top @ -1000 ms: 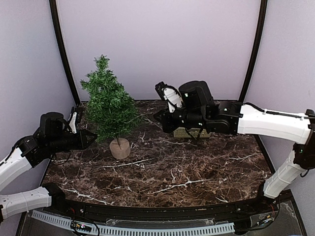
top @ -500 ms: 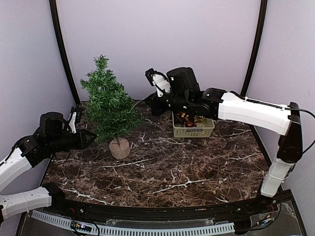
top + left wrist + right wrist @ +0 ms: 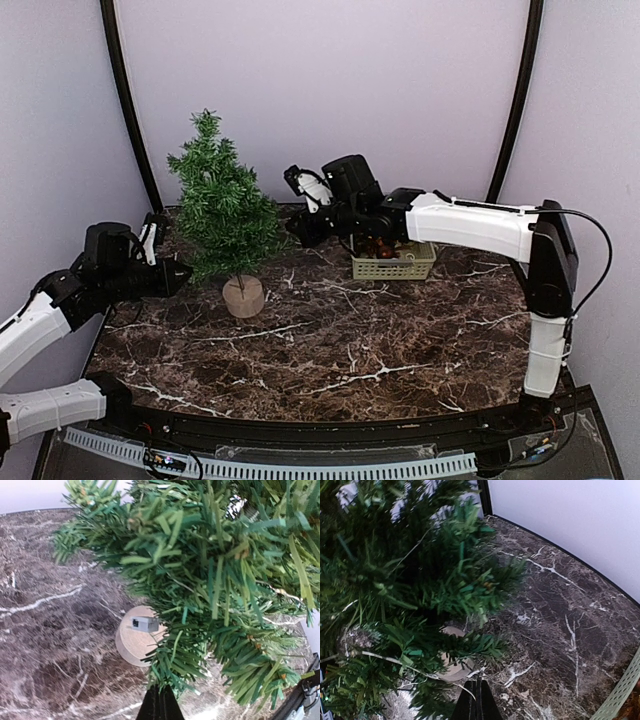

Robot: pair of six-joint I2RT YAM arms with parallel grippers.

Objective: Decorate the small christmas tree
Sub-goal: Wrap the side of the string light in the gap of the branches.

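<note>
While both my pincers are pressed shut, my left pincer point(image 3: 184, 272) sits at the low left branches of the small christmas tree point(image 3: 222, 212), and my right pincer point(image 3: 292, 226) at its right side. A thin pale strand point(image 3: 410, 669) runs toward that pincer; whether it is pinched, I cannot tell. The tree stands upright at the left rear of the worktop point(image 3: 380, 350). A grey block point(image 3: 145, 624) in front of its tan base point(image 3: 129, 644) is too small to read.
</note>
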